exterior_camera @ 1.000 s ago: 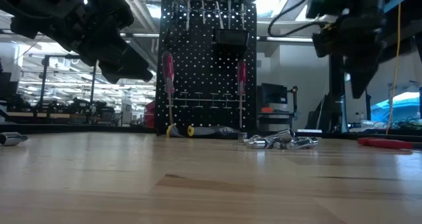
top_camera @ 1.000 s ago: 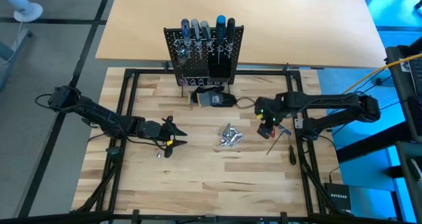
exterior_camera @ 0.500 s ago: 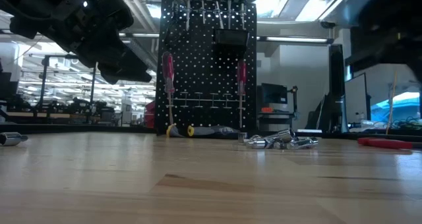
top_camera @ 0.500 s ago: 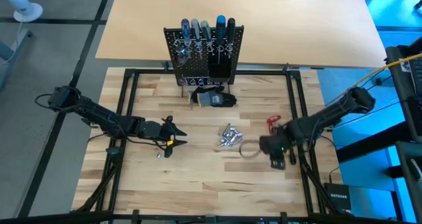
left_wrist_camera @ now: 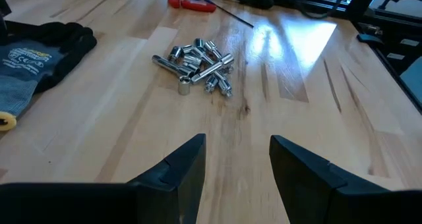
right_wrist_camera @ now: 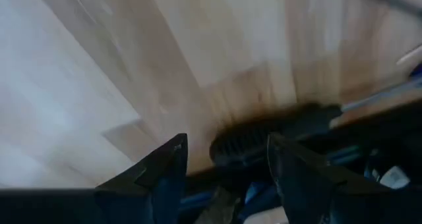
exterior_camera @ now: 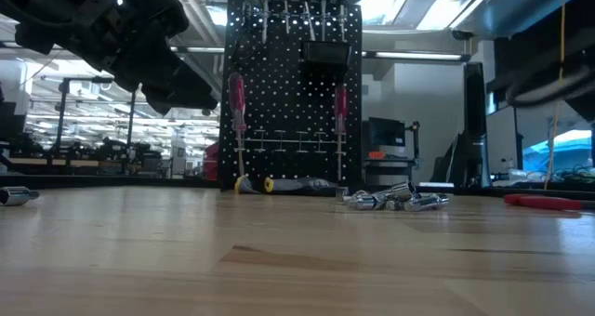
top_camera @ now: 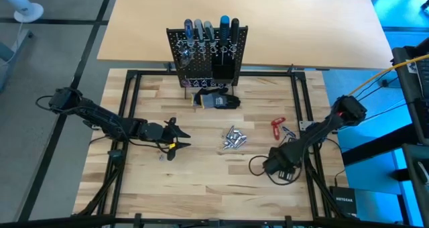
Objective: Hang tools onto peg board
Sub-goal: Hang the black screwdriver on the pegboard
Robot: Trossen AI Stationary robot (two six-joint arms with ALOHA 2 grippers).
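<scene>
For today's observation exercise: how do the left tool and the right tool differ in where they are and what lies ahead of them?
The left tool sits at the table's left, the right tool near its front right corner. The left tool faces the pile of silver pieces; the right tool has bare wood and a black-handled screwdriver ahead. Both are open and hold nothing.

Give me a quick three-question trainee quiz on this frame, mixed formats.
1. True or false: the left claw is open and holds nothing.
2. Multiple choice: the pile of silver metal pieces lies A) in the peg board bin, B) loose on the tabletop, C) in the right claw.
3. Fill in: the glove lies just in front of the ____.

Key: 1 true; 2 B; 3 peg board.
</scene>
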